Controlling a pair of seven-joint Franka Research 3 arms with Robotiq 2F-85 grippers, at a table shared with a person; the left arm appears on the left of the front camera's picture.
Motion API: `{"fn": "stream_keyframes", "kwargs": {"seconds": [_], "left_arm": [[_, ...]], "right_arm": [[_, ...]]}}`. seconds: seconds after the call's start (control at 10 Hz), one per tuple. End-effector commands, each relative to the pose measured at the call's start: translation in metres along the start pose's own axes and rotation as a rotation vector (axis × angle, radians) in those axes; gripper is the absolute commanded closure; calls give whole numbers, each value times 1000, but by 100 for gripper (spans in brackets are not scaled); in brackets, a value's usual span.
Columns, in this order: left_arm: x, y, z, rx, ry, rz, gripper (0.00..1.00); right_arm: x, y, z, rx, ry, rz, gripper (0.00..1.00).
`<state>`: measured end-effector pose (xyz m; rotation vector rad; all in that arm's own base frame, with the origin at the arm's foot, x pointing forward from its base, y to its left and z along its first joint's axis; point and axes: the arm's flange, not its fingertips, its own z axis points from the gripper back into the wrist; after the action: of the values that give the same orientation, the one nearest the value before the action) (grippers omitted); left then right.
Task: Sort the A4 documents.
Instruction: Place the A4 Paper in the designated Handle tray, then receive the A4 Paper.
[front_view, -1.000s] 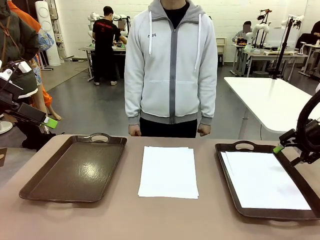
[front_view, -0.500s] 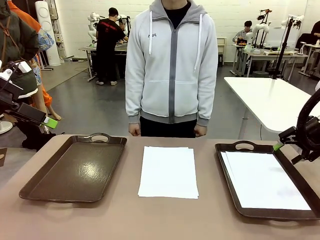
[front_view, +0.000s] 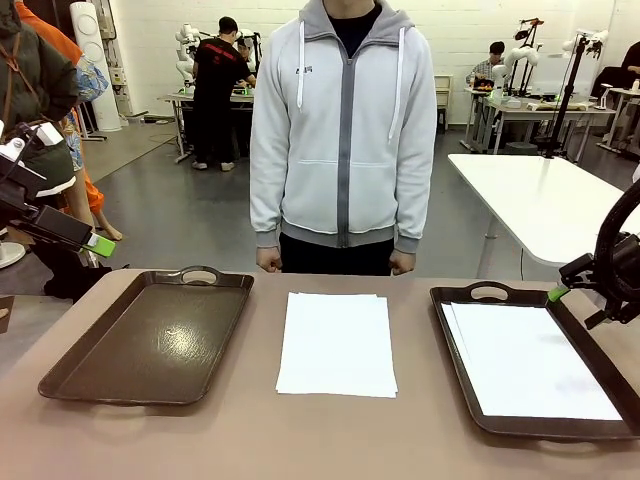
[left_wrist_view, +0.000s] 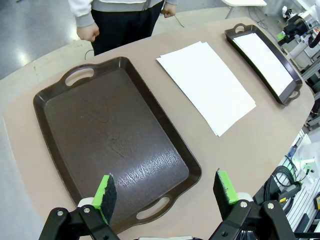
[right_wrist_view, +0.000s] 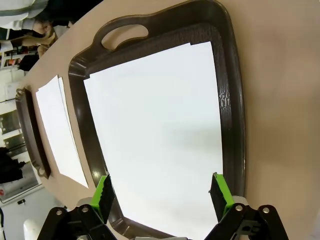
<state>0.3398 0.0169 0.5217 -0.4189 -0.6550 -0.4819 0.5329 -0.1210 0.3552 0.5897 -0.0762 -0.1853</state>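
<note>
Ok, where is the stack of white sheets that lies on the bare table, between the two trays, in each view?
Front view: the stack of sheets lies in the middle, low in the picture.
Left wrist view: the stack is up and right of centre, slanting.
Right wrist view: the stack is a narrow strip near the left edge.
Shared landmark: the tray holding paper, beside the stack.

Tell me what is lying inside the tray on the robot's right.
White A4 sheets lie flat in the right tray, edges slightly offset, so at least two. They cover most of its floor; the exact count is hidden.
</note>
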Motion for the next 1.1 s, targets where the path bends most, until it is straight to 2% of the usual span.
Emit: {"fn": "stream_keyframes", "kwargs": {"seconds": [0.0,1.0], "left_arm": [[0,0,-1,-14,-4,2,0],[0,0,-1,-14,-4,2,0]], "right_arm": [[1,-1,-1,1,4,-1,0],[1,-1,-1,1,4,-1,0]]}}
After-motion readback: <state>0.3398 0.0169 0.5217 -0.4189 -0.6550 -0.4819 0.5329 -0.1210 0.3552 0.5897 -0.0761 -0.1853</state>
